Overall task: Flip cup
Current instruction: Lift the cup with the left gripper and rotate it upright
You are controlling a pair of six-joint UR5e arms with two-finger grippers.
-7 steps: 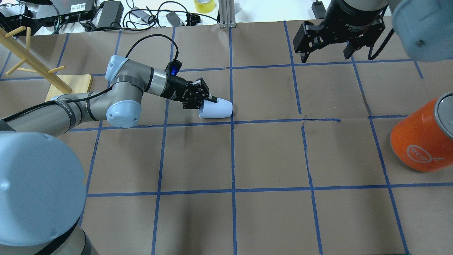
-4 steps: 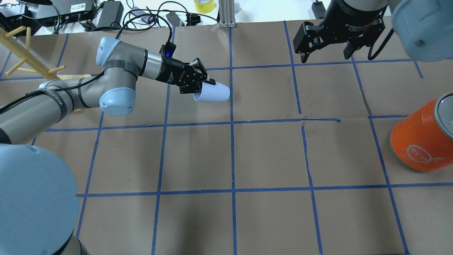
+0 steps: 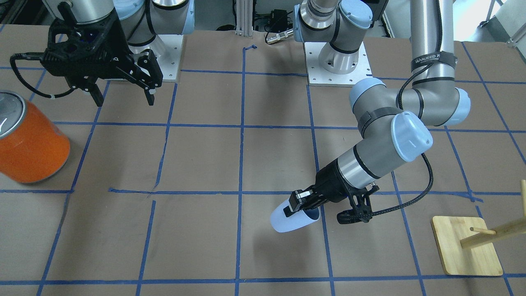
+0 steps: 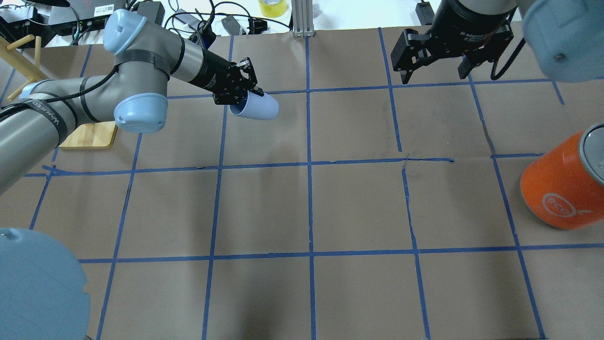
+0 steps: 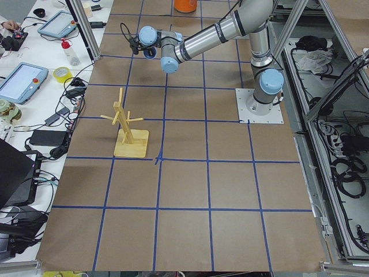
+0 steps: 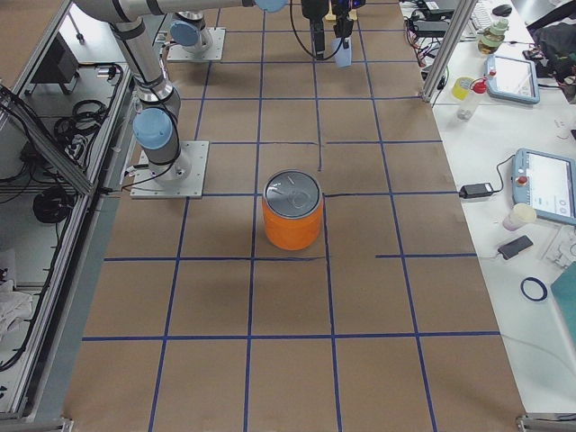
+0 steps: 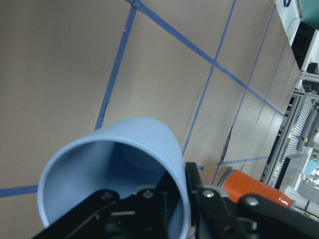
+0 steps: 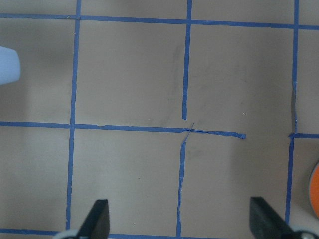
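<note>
- Since a second ago, the left gripper [image 4: 250, 92] has lifted the cup [image 4: 257, 107] off the brown paper and drawn it back toward the wooden stand [image 4: 89, 134]. The right gripper [image 4: 434, 75] and the orange can [image 4: 561, 186] have not shifted.
- The left gripper is clamped on the cup's rim. The left wrist view shows one finger inside the mouth and the other outside against the wall.
- The cup hangs in the air on its side, touching nothing but the fingers. Its shadow lies apart from it on the paper in the front-facing view. It sits between the stand and the can, much nearer the stand.
- The mouth faces back toward the stand and the closed base points toward the can.
- The cup is small, smooth and tapered, with no handle. It is pale lavender-blue outside and a deeper blue within.
- The right gripper hangs spread wide and empty, well away from the stand on the can's side.
- I judge the pick-up done and the turn itself in hand.
- The next move calls for rolling the left wrist until the cup stands on end. Then it should be lowered to the paper before the fingers let go.
- A rim pinch on thin plastic may slip, so a slow turn seems wise.
</note>
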